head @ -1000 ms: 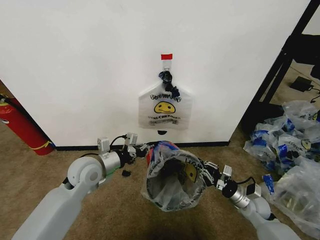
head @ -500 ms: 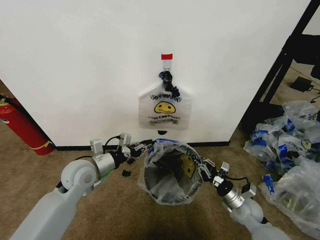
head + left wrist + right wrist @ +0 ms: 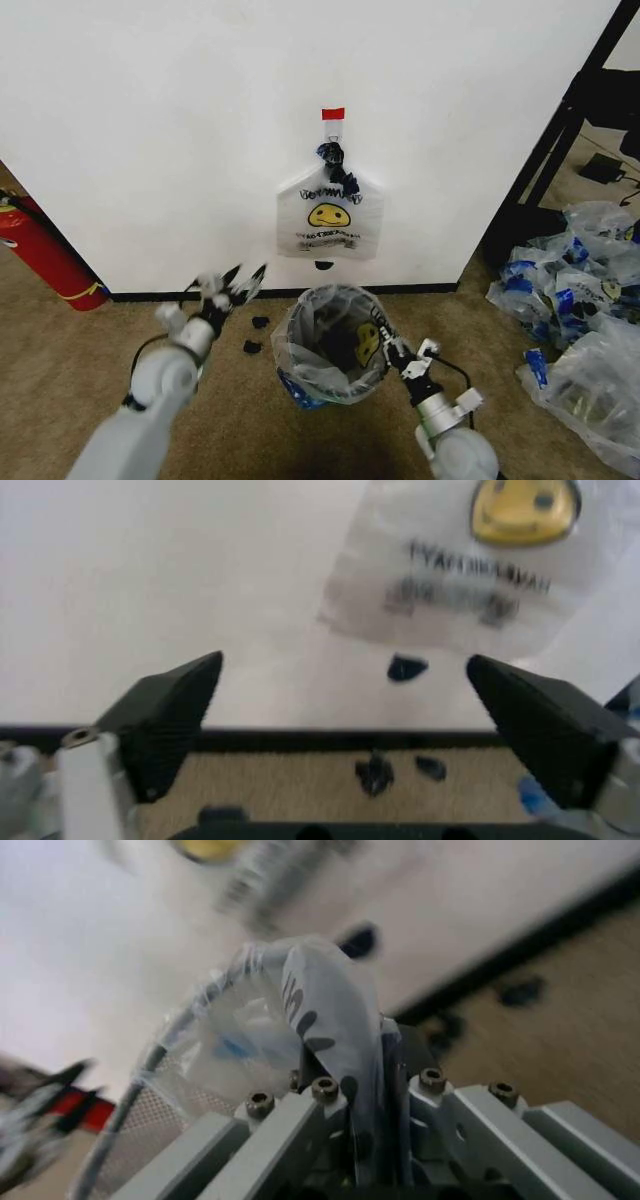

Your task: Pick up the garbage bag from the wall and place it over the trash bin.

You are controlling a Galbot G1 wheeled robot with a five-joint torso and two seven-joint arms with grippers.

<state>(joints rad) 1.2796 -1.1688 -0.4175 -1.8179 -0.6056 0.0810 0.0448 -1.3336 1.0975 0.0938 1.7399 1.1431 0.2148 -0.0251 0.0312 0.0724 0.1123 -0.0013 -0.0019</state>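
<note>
The wall point(image 3: 150, 130) stands behind, with a second smiley bag point(image 3: 330, 222) hanging on its hook under red tape point(image 3: 333, 113); the floor is carpet. The trash bin point(image 3: 300, 383) sits on the carpet just in front of the wall, and the garbage bag point(image 3: 335, 345) is draped in and over it, its rim mostly round the bin mouth. Judgement: the step is seating the last bit of rim, so pull the film down evenly over the near-right edge, avoid dragging the bin, and let go only when the film sits outside the rim. Left arm reaches forward left of the bin, left gripper point(image 3: 232, 287) free, jaws spread wide. Right arm comes up from below, right gripper point(image 3: 385, 340) at the bin's right rim, jaws pinching the bag film.
</note>
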